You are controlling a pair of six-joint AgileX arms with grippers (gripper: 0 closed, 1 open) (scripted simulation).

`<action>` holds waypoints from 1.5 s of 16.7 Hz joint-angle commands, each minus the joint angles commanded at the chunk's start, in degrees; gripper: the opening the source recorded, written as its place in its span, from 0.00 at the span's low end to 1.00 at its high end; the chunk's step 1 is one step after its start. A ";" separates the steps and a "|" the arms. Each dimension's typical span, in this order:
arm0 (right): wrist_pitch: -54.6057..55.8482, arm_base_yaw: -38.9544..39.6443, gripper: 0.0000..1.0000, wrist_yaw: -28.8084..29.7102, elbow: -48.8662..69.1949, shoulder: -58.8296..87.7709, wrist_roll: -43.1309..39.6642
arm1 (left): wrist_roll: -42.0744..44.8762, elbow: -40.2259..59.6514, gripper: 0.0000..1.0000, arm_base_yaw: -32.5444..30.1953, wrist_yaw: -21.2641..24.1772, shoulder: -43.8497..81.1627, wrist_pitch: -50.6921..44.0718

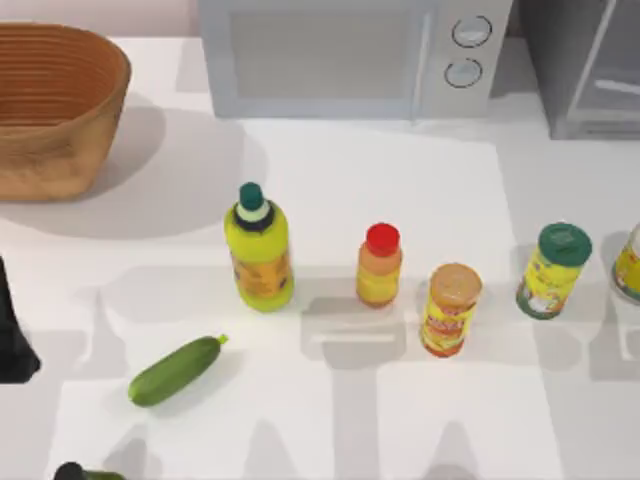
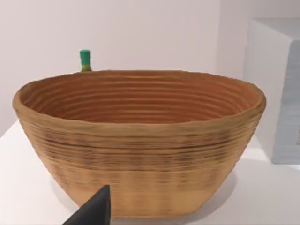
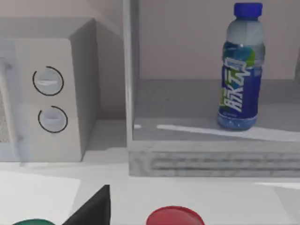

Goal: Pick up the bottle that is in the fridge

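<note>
The white tabletop (image 1: 420, 190) carried everything. The fridge (image 1: 585, 65) stood at its far right corner, grey, seen from above at the frame's edge. In the right wrist view the fridge (image 3: 211, 159) was open to the camera, with a grey shelf inside. The microwave (image 1: 350, 55) stood just left of it along the back edge, with two round dials on its right side. A woven basket (image 1: 55, 105) sat at the far left; in the left wrist view the basket (image 2: 140, 140) stood close to the camera.

The bottle (image 3: 240, 70) stood upright on the fridge shelf, blue cap up, with a blue label on a pale see-through body, and nothing touched it.

Across the middle of the tabletop stood a row of containers, each apart from the next: a yellow-green bottle (image 1: 259, 248) with a dark green cap, a small orange bottle (image 1: 379, 265) with a red cap, a yellow can (image 1: 450, 310), and a green-lidded jar (image 1: 553, 271). A cucumber (image 1: 176, 370) lay on its side toward the near left.

A dark part of the left arm (image 1: 12, 330) was at the left edge of the top view. A dark finger tip appeared at the lower edge of each wrist view; I cannot tell how the jaws of either arm were set.
</note>
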 joint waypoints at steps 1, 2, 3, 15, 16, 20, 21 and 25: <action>0.00 0.00 1.00 0.00 0.00 0.00 0.00 | 0.00 0.00 1.00 0.00 0.00 0.00 0.00; 0.01 -0.01 1.00 -0.01 0.00 0.01 0.00 | 0.00 0.00 1.00 0.00 0.00 0.00 0.00; 0.60 -0.23 1.00 -0.23 0.08 0.59 0.00 | 0.00 0.00 1.00 0.00 0.00 0.00 0.00; 45.93 -15.37 1.00 -14.42 5.04 51.00 0.31 | 0.00 0.00 1.00 0.00 0.00 0.00 0.00; 50.79 -16.98 1.00 -15.99 5.46 56.93 0.41 | 0.00 0.00 1.00 0.00 0.00 0.00 0.00; 68.47 -22.93 1.00 -21.87 7.21 77.52 0.75 | 0.00 0.00 1.00 0.00 0.00 0.00 0.00; 72.49 -24.24 1.00 -23.17 7.69 81.86 0.82 | 0.00 0.00 1.00 0.00 0.00 0.00 0.00; 86.19 -28.51 1.00 -27.40 9.53 96.32 0.98 | 0.00 0.00 1.00 0.00 0.00 0.00 0.00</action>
